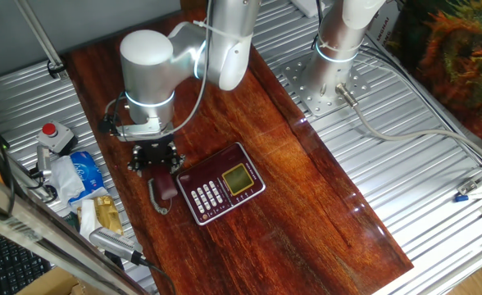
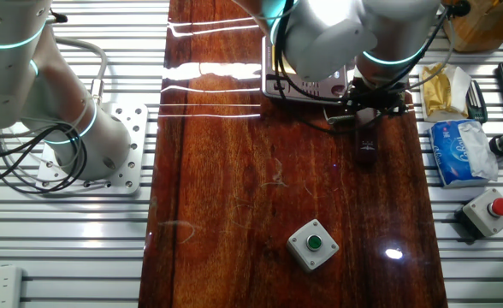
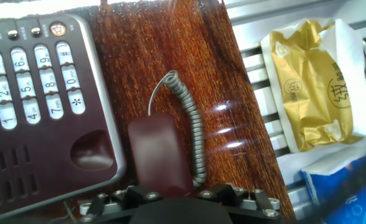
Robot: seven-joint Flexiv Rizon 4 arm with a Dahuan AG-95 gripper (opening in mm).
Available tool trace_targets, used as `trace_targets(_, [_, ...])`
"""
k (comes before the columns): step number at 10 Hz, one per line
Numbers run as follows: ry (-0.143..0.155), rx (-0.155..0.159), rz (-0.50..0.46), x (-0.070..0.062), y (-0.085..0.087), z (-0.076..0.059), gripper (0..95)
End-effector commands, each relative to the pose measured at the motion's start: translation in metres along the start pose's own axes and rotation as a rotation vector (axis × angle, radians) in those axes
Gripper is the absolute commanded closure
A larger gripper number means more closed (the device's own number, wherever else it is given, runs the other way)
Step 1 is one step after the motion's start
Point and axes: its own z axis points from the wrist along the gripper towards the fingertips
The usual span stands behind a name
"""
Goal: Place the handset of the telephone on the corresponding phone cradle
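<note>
The maroon handset (image 3: 158,152) lies on the wooden table right beside the telephone (image 3: 46,106), its grey curly cord (image 3: 194,134) along its right side. The phone cradle (image 3: 93,151) is the recessed strip next to the white keypad, and it holds nothing. My gripper (image 3: 173,199) sits over the near end of the handset, which runs in between its black finger blocks. The fingertips are hidden. In one fixed view the gripper (image 1: 153,161) stands above the handset (image 1: 163,192), left of the telephone (image 1: 220,184). In the other fixed view the handset end (image 2: 367,147) sticks out below the gripper (image 2: 369,109).
A yellow packet (image 3: 314,93) and a blue tissue pack (image 3: 345,186) lie on the metal surface past the table edge. A green push button (image 2: 312,243) sits on the table. A red button box (image 2: 491,210) and a second arm's base (image 1: 331,74) stand off the wood.
</note>
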Motion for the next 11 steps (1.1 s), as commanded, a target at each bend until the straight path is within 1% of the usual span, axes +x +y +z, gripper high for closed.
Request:
trace_targets(1, [0.0, -0.001, 0.0, -0.0002, -0.0008, 0.0016, 19.0])
trace_targets(4, [-0.001, -0.001, 0.007, 0.0004, 0.0012, 0.0073, 19.0])
trace_targets(6, [0.001, 0.0, 0.012, 0.0004, 0.0016, 0.0083, 19.0])
trace_targets(7, [0.002, 0.003, 0.025, 0.0004, 0.0016, 0.0083, 38.0])
trace_targets(8, [0.002, 0.004, 0.031, 0.0004, 0.0016, 0.0083, 38.0])
trace_targets(9, [0.001, 0.004, 0.032, 0.0004, 0.0016, 0.0083, 57.0])
trace_targets(11, [0.0, 0.005, 0.031, 0.0004, 0.0016, 0.0083, 57.0])
